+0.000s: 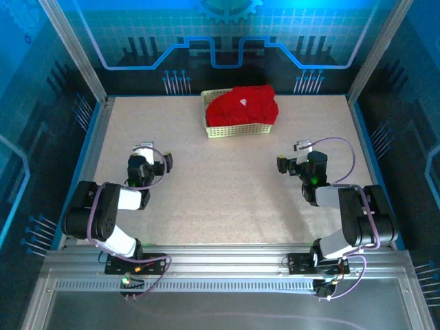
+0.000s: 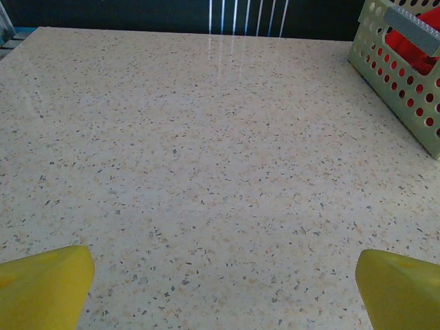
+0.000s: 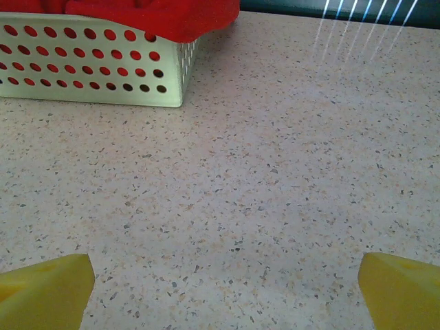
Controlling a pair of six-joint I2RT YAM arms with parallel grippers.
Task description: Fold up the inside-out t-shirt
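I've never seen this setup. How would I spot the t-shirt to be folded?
On the speckled beige table, look to the far edge, near the middle, where a pale yellow-green lattice basket sits. The t-shirt is the bright red cloth heaped in it, soft and crumpled against the stiff basket, with a small white tag on top.

Table (image 1: pixel 220 199) open near and mid; basket (image 1: pixel 237 129) heaped with the t-shirt (image 1: pixel 242 104) blocks far centre.
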